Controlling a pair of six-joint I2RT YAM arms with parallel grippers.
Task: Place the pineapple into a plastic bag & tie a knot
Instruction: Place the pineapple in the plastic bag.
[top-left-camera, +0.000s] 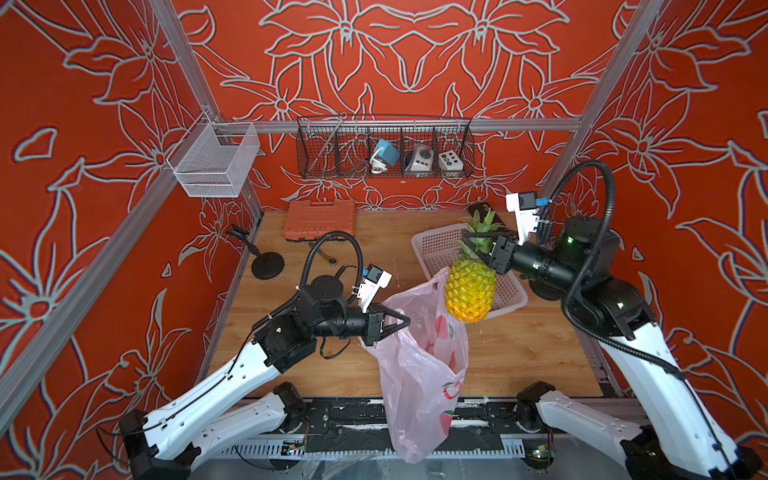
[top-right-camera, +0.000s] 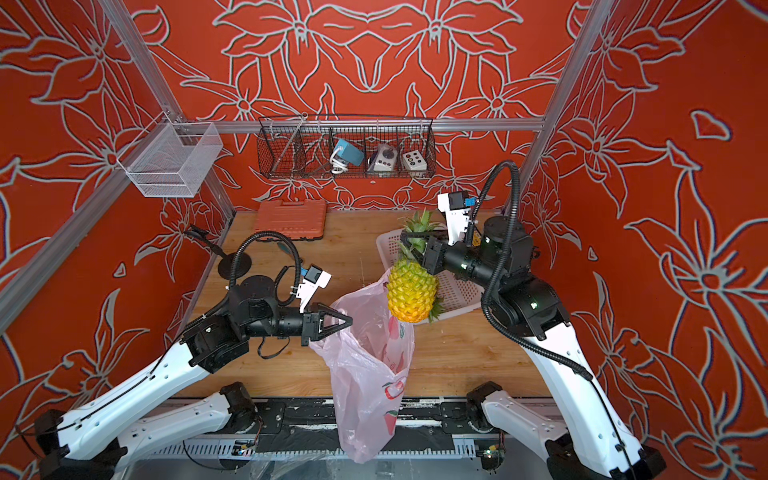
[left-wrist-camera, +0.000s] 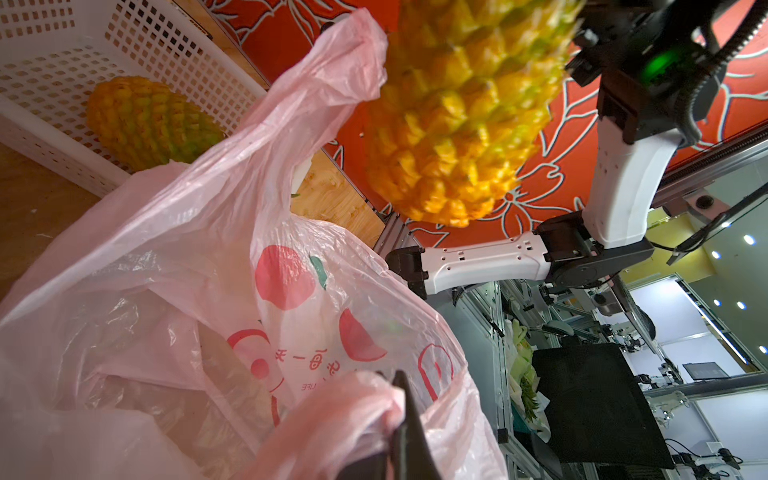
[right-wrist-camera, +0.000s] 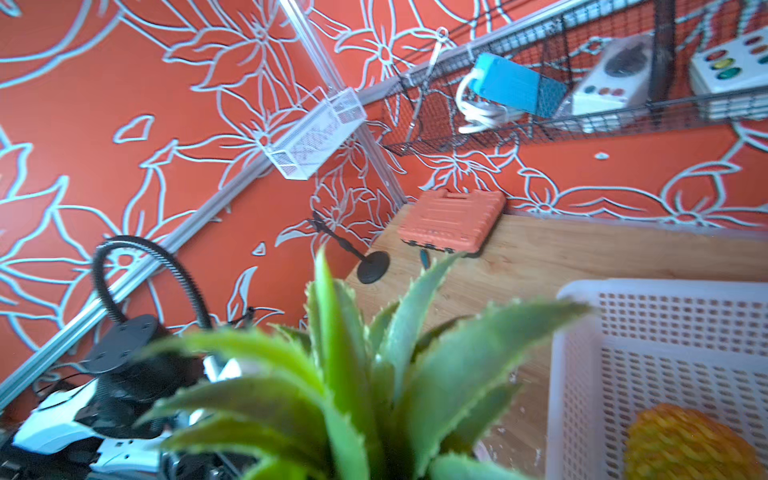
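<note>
A yellow pineapple (top-left-camera: 469, 291) (top-right-camera: 411, 291) with a green crown hangs in the air by its leaves. My right gripper (top-left-camera: 467, 243) (top-right-camera: 404, 242) is shut on that crown. The fruit's lower end hovers just above the far right edge of the plastic bag (top-left-camera: 415, 374) (top-right-camera: 365, 374). The pale-pink bag's mouth gapes upward and its body droops over the table's front edge. My left gripper (top-left-camera: 405, 321) (top-right-camera: 349, 321) is shut on the bag's near handle, bunched at the jaws (left-wrist-camera: 399, 399). In the right wrist view, crown leaves (right-wrist-camera: 353, 374) hide the fingers. A knot is not in view.
A white plastic basket (top-left-camera: 432, 241) (top-right-camera: 386, 245) behind the held fruit holds a second pineapple (left-wrist-camera: 149, 120) (right-wrist-camera: 685, 444). An orange tool case (top-left-camera: 320, 220) and a black stand (top-left-camera: 266, 264) sit at the back left. A wire rack (top-left-camera: 384, 149) and mesh basket (top-left-camera: 216, 160) hang higher up.
</note>
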